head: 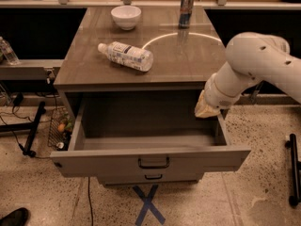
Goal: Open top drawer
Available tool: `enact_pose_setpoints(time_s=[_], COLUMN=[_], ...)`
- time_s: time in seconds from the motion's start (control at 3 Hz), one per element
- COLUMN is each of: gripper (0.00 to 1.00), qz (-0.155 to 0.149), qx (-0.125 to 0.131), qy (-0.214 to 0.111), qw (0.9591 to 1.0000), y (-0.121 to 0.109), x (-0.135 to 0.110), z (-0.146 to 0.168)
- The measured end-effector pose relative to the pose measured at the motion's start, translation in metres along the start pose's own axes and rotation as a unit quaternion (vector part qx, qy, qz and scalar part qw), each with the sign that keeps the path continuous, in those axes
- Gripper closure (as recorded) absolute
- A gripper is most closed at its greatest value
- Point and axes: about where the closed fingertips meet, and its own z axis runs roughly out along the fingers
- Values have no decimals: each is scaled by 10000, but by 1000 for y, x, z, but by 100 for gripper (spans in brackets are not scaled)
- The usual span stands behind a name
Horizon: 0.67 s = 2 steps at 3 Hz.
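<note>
The top drawer [113,163] stands pulled far out of the grey-brown cabinet, its deep grey box open and empty inside. Its dark loop handle [154,163] sits at the centre of the wide front. A shallower drawer front with a smaller handle [153,177] shows just below it, shut. My gripper [207,108] hangs at the end of the white arm [256,67], over the drawer's right rear corner, apart from the handle. Its yellowish fingers point down and left.
On the cabinet top [84,65] lie a plastic bottle [126,56] on its side, a white bowl [126,17] and a can [186,4] at the back. A wire basket [59,126] and a black stand [33,128] are at the left. Blue tape cross [148,204] on the floor.
</note>
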Motion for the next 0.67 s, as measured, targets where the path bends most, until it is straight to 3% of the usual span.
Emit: enact_pose_setpoints(time_s=[0.67], gripper=[100], qz=[267], qx=[-466], qy=[-35], qw=[9985], y=[32], x=[13], z=[35])
